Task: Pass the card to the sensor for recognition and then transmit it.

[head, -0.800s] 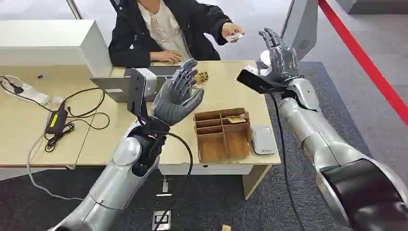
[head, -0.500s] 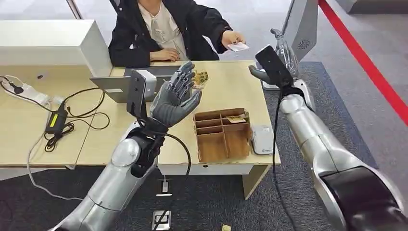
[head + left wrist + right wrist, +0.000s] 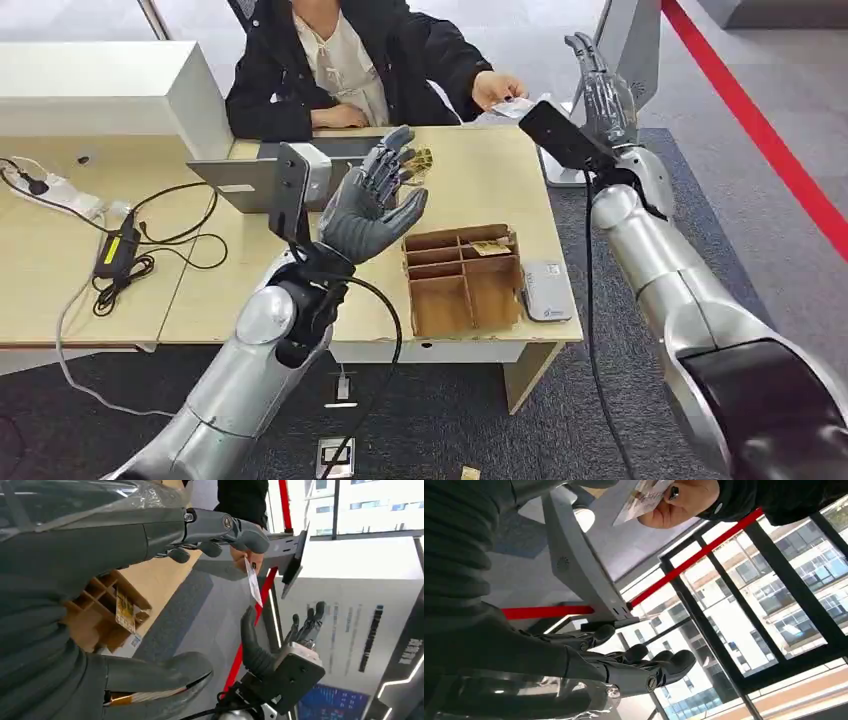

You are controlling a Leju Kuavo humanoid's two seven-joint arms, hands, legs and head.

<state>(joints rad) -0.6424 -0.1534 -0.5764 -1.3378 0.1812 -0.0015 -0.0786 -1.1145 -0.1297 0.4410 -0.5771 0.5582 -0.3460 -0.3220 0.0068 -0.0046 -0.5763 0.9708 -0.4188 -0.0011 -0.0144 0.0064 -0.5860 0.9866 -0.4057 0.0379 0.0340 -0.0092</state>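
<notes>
At the table's far right corner, toward one o'clock in the head view, the right hand [image 3: 603,95] stands raised with fingers extended and apart, holding nothing. The card [image 3: 516,106] sits just beside it at about nine o'clock from the hand, pinched in the person's hand [image 3: 495,88], which reaches across from the far side of the table [image 3: 480,180]. Card and robot fingers look near each other but not touching; the left wrist view shows the card [image 3: 253,581] hanging above the open right hand [image 3: 280,640] with a gap between.

This reads as the handover step, not yet completed: the card is not yet in the robot's grasp. The next move calls for closing the remaining gap and closing thumb and fingers on the card's free edge, then carrying it toward the white reader [image 3: 547,290] at the table's near edge, at three o'clock from the wooden divider box [image 3: 462,278].

The left hand [image 3: 372,205] hovers mid-table, palm facing right, fingers spread, empty.
</notes>
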